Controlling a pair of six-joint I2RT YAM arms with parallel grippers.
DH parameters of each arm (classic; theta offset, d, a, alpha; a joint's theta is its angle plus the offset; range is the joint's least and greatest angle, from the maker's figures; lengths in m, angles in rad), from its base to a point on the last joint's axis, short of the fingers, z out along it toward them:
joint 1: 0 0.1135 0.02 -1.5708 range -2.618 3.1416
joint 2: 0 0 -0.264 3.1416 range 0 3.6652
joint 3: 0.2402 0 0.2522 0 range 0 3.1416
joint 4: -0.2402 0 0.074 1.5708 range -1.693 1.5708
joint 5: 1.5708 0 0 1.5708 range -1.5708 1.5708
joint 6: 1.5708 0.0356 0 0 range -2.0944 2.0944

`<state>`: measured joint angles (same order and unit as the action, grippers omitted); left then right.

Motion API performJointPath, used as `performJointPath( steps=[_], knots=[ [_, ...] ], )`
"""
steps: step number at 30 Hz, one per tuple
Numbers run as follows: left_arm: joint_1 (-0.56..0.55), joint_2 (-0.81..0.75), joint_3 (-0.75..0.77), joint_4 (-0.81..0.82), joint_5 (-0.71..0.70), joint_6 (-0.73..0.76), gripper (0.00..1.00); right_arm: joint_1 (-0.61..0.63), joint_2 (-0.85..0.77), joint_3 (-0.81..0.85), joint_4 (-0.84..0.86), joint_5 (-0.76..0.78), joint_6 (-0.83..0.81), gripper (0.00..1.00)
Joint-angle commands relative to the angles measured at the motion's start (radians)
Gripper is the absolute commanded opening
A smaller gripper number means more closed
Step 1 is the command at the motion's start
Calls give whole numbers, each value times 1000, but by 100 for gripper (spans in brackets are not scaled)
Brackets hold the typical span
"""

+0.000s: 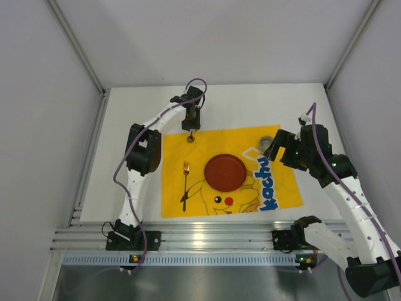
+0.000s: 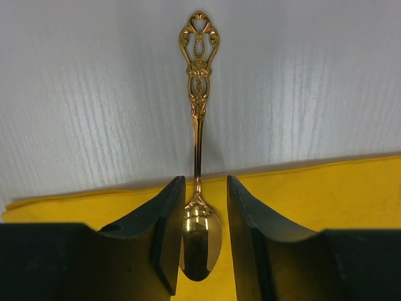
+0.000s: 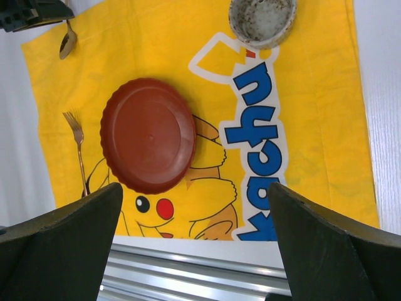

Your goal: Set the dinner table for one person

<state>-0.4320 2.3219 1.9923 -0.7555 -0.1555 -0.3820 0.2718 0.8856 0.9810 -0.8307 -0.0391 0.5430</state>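
A yellow cartoon mat [image 1: 282, 188] lies on the white dinner table [image 1: 138, 113]. On the mat are a red-brown plate [image 1: 225, 172], a gold fork [image 1: 185, 179] to its left, and a small grey speckled bowl [image 1: 265, 143] at the far right corner. A gold spoon [image 2: 199, 241] lies with its bowl on the mat's far edge and its handle out over the white tabletop [image 2: 94, 94]. My left gripper [image 2: 200, 182] stands over the spoon's bowl, jaws slightly apart, with a gap on the right side. My right gripper [image 3: 194, 188] is wide open and empty above the mat's far right part.
An aluminium rail [image 1: 200, 241] runs along the near edge of the table, and more rails edge the left and right sides. White walls enclose the table. In the right wrist view the plate [image 3: 149, 135], fork [image 3: 78, 147] and grey bowl [image 3: 262, 22] all show.
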Motion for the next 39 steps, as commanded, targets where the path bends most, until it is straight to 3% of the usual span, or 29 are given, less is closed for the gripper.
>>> performJointPath(
  steps=[1, 6, 10, 16, 21, 24, 30, 36, 39],
  knots=[
    [19, 21, 34, -13, -7, 3, 38, -6, -13, 8, 8, 10, 3, 100],
    [41, 53, 42, 7, 10, 14, 34, -6, -7, 13, 4, 18, 3, 100],
    [56, 82, 63, 7, 43, 17, 24, -6, 13, 19, -1, 21, 0, 100],
    [70, 88, 63, 10, 76, 58, 0, -6, 24, 25, -1, 21, -2, 100],
    [72, 34, 71, 41, 149, 155, 0, -6, 36, 45, -1, 22, -14, 100],
    [62, -54, 48, 54, 285, 196, 0, -6, 61, 87, 2, 10, -28, 100],
    [-36, -324, -160, 137, 413, 437, 0, -14, 190, 222, 10, -169, -34, 100],
    [-96, -567, -364, 202, 611, 506, 0, -34, 355, 274, 154, -538, 46, 100],
    [-111, -666, -443, 208, 643, 508, 0, -36, 420, 257, 252, -684, 96, 100]
  ],
)
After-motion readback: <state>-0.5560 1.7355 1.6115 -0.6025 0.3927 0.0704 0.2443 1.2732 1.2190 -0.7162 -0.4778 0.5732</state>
